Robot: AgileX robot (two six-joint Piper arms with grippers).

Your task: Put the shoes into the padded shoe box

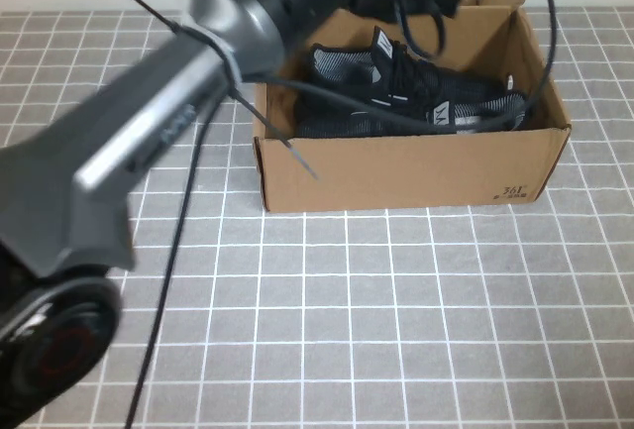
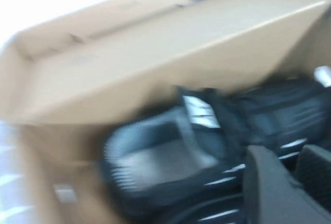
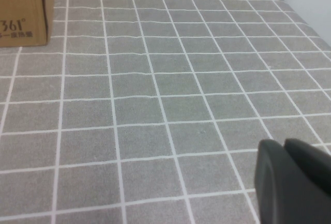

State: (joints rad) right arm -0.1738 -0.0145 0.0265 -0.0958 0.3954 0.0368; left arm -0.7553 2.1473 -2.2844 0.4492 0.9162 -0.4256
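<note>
Shoes (image 1: 406,97) lie inside the padded shoe box (image 1: 396,171), your left gripper (image 2: 289,182) hovering just above them at the box's far edge. Their long axis runs along the length of the box, parallel to its front wall; one heel and its grey-white lining sit toward the robot's left, the other toward the right, where the dark printed mark (image 1: 513,192) shows on the near corner. Your left gripper's dark fingers (image 2: 266,188) hang close over the black knit and white side stripes; whether they are spread or pinching anything you cannot tell. They appear clear of the shoes. From them, the left arm (image 1: 149,142) stretches back across the checked grey table (image 1: 396,330). Your right gripper (image 3: 295,180) sits low over bare grid, well apart from the box; both dark tips show, closed together.
</note>
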